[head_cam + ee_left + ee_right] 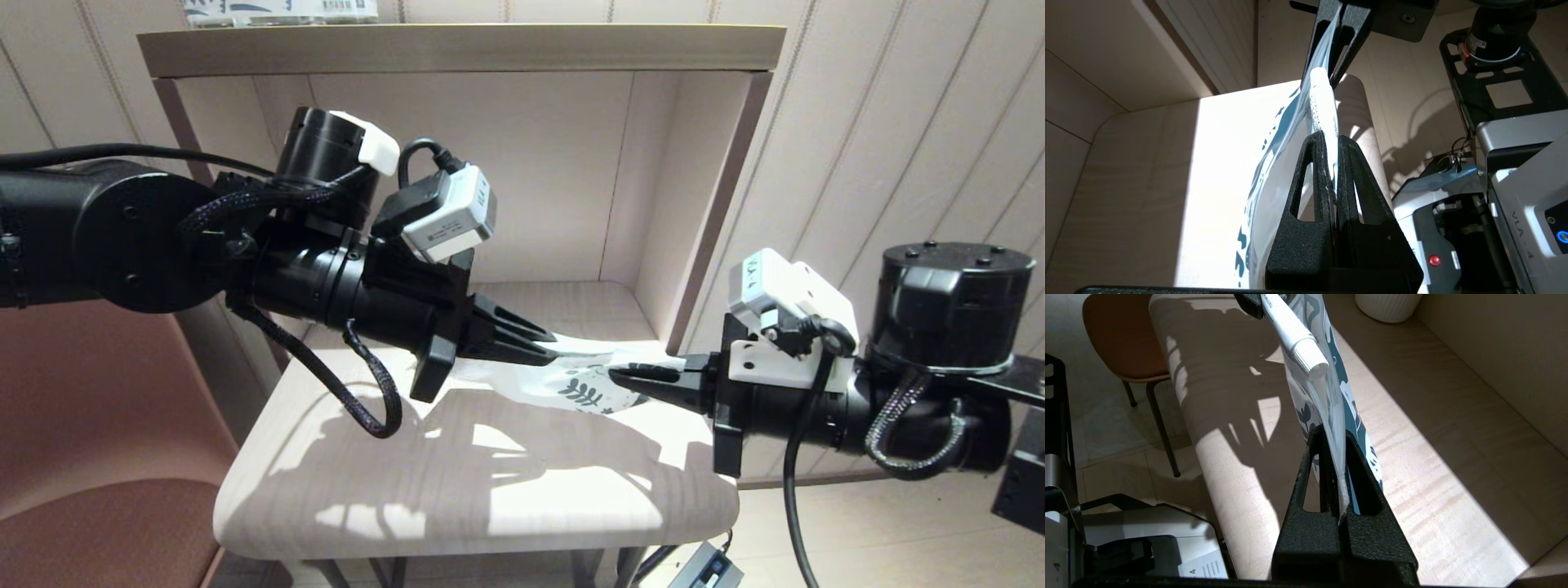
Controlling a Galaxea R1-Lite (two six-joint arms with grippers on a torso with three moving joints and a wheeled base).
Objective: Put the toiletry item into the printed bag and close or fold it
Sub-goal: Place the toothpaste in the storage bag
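Head view gives us the left gripper [549, 346] on the left, above the table [457, 498], its fingers pinched tight on the end of the white tube. We see the printed bag held in the air above the table, between both grippers. Beside it, held in the left gripper, is the toiletry item [1323, 107], the white tube. To the right, the right gripper [618, 375] is clamped on the bag's edge. We spot a white ribbed mug [1387, 305] farther back on the table.
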